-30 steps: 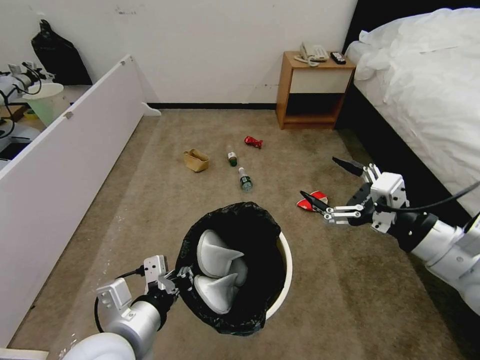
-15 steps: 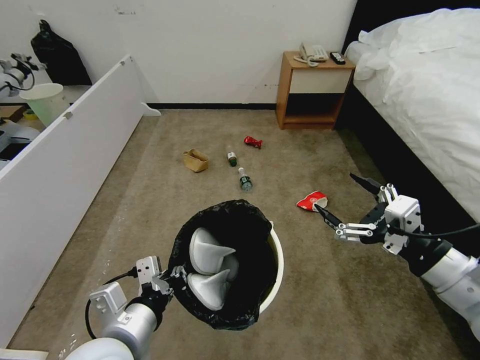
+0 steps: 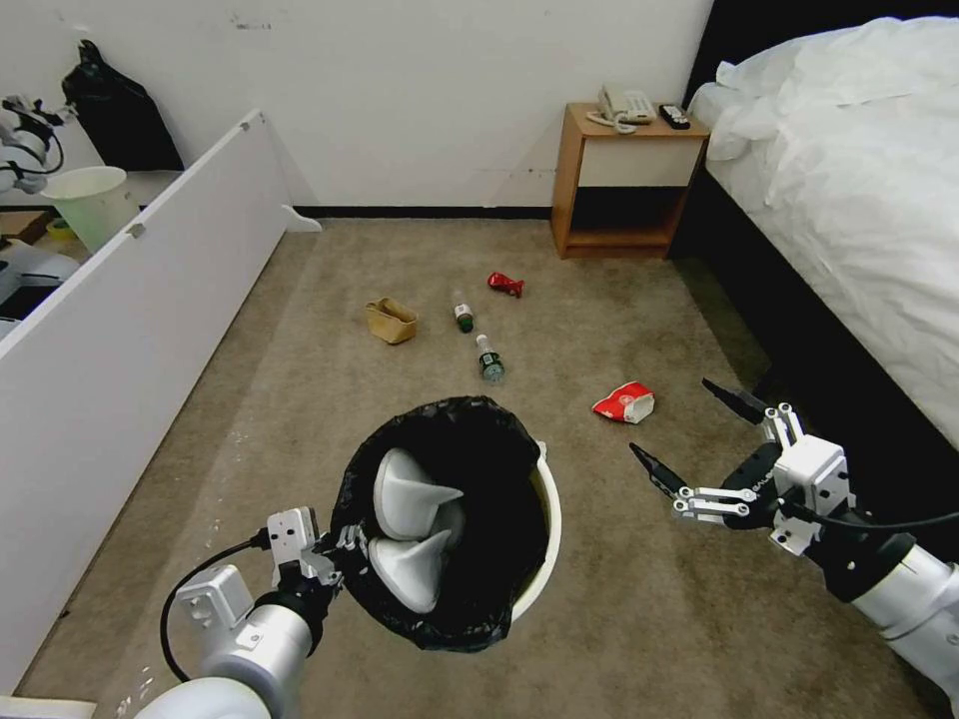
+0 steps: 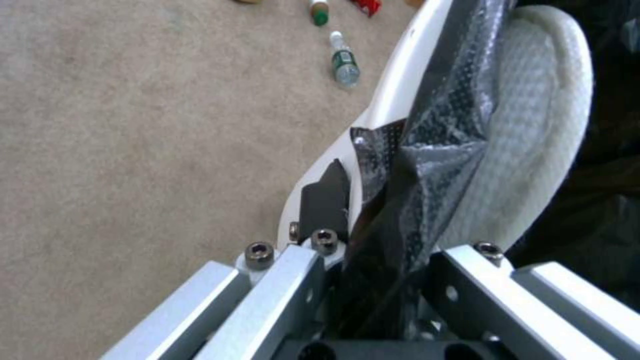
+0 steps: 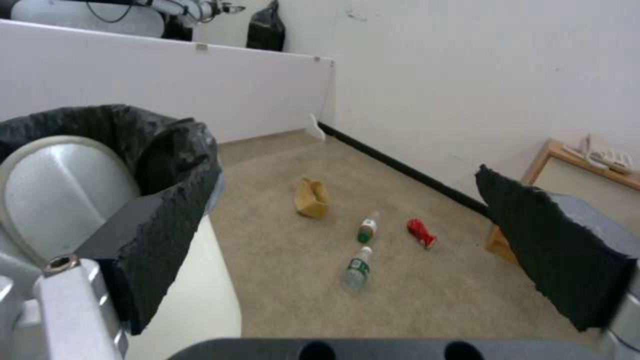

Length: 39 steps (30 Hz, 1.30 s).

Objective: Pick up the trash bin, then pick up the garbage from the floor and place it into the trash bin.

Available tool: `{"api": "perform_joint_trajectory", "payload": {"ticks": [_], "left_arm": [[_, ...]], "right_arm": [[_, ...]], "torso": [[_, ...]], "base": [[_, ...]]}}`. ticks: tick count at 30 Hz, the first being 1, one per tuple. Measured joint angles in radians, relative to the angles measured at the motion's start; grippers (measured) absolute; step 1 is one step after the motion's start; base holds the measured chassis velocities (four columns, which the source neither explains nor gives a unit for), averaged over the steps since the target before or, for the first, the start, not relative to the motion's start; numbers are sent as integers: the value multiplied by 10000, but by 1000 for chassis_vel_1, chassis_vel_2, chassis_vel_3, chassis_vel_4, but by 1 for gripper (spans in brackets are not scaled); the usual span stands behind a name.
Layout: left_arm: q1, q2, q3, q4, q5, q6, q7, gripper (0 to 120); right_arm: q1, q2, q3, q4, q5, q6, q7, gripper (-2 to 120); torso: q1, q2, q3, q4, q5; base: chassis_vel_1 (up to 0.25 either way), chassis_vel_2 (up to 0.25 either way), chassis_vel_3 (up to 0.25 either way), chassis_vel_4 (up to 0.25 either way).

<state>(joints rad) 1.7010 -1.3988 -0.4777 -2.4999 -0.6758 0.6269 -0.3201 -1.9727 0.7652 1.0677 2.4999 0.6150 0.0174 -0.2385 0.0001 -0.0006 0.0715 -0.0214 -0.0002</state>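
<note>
Your left pincer (image 3: 340, 559) grips the crinkly-bagged trash bin (image 3: 544, 519); your right pincer (image 3: 689, 434), spread wide, has retreated lower right from the snack packet (image 3: 624, 403).

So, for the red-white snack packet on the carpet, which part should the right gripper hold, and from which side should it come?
Likely best from above. The packet lies flat on the carpet, clear of other litter, so a side approach would slide it. Grip across its puffed white end nearest the bed, where it stands higher. The right gripper hangs open just short of it, so it can reach forward and then lower.
</note>
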Motion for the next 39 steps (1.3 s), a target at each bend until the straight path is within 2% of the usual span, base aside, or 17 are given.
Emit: {"api": "perform_joint_trajectory", "payload": {"ticks": [7, 23, 34, 39], "left_arm": [[-139, 45, 76, -1, 11, 8, 2, 2], [-110, -190, 14, 0, 118, 26, 78, 2], [-233, -161, -54, 0, 96, -9, 59, 2], [-256, -159, -52, 8, 68, -47, 34, 2]], "right_arm": [[85, -159, 49, -48, 61, 63, -26, 100], [205, -376, -74, -238, 157, 83, -79, 100], [243, -300, -122, -355, 182, 185, -223, 100], [248, -282, -122, -372, 210, 206, -243, 100]], "torso": [[-1, 0, 0, 1, 0], [0, 0, 0, -1, 1], [0, 0, 0, -1, 1], [-1, 0, 0, 6, 0]], "base": [[0, 0, 0, 0], [10, 13, 8, 7], [73, 71, 73, 70], [97, 89, 85, 105]]}}
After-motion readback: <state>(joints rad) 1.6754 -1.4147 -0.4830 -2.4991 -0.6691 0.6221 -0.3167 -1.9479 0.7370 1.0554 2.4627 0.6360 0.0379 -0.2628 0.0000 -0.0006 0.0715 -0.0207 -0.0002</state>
